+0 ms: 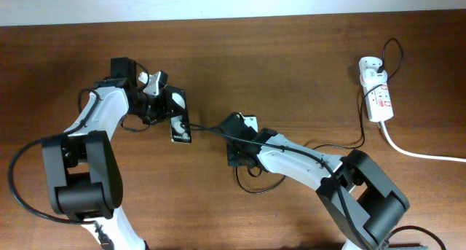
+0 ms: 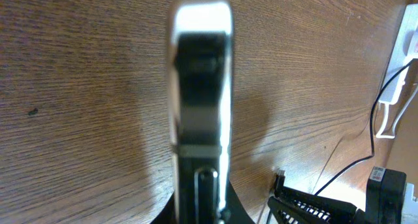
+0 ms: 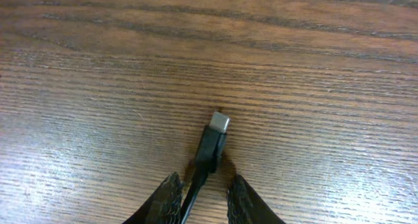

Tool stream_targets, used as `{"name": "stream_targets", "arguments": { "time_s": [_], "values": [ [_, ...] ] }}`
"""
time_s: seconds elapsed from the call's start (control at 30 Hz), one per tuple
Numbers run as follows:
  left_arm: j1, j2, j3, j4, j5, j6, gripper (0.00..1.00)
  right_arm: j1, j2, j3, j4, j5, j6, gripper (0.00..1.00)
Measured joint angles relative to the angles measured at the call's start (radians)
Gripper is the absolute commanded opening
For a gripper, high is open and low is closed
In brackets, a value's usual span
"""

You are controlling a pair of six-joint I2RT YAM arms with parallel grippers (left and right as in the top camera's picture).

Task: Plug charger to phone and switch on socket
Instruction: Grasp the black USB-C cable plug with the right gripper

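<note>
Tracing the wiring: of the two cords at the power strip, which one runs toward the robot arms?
The thin black cable: it leaves the power strip leftward to the right arm, while the thick white cord runs off the right edge.

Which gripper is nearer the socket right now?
Right. The right gripper sits mid-table over the charger plug, well short of the socket; the left gripper, holding the phone, is farther still.

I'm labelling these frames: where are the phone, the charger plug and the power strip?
phone [image 1: 180, 117]: overhead view, middle of its face.
charger plug [image 3: 212, 142]: right wrist view, its black body.
power strip [image 1: 378, 97]: overhead view, its white body.
</note>
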State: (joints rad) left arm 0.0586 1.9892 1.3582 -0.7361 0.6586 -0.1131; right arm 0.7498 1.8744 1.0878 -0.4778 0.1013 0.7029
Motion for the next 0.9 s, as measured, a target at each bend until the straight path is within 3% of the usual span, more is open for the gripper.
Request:
{"name": "stream_targets", "arguments": {
  "time_s": [0.07, 0.27, 0.33, 0.5, 0.57, 0.63, 0.8, 0.87, 0.9],
  "values": [
    [0.000, 0.000, 0.000, 0.000, 0.000, 0.000, 0.00, 0.002, 0.003, 0.002, 0.002, 0.011, 0.004, 0.18],
    [0.000, 0.000, 0.000, 0.000, 0.000, 0.000, 0.00, 0.005, 0.005, 0.003, 0.002, 0.009, 0.005, 0.18],
    [0.000, 0.000, 0.000, 0.000, 0.000, 0.000, 0.00, 0.005, 0.005, 0.003, 0.002, 0.006, 0.005, 0.04],
    [0.000, 0.000, 0.000, 0.000, 0.007, 0.000, 0.00, -0.023, -0.019, 0.006, -0.063, -0.062, 0.000, 0.04],
    [0.000, 0.000, 0.000, 0.000, 0.027, 0.000, 0.00, -0.092, -0.106, 0.006, -0.069, -0.170, -0.087, 0.04],
    [0.001, 0.000, 0.000, 0.008, 0.126, 0.052, 0.00, -0.158, -0.218, 0.007, -0.048, -0.362, -0.204, 0.04],
    [0.014, 0.000, -0.001, 0.028, 0.467, 0.235, 0.00, -0.184, -0.256, 0.007, -0.005, -0.802, -0.472, 0.04],
    [0.042, 0.000, -0.001, 0.064, 0.566, 0.272, 0.00, -0.142, -0.255, -0.009, 0.106, -0.864, -0.498, 0.04],
    [0.054, 0.000, -0.010, 0.093, 0.601, 0.281, 0.00, -0.118, -0.256, -0.052, 0.293, -0.877, -0.444, 0.04]
  ]
}}
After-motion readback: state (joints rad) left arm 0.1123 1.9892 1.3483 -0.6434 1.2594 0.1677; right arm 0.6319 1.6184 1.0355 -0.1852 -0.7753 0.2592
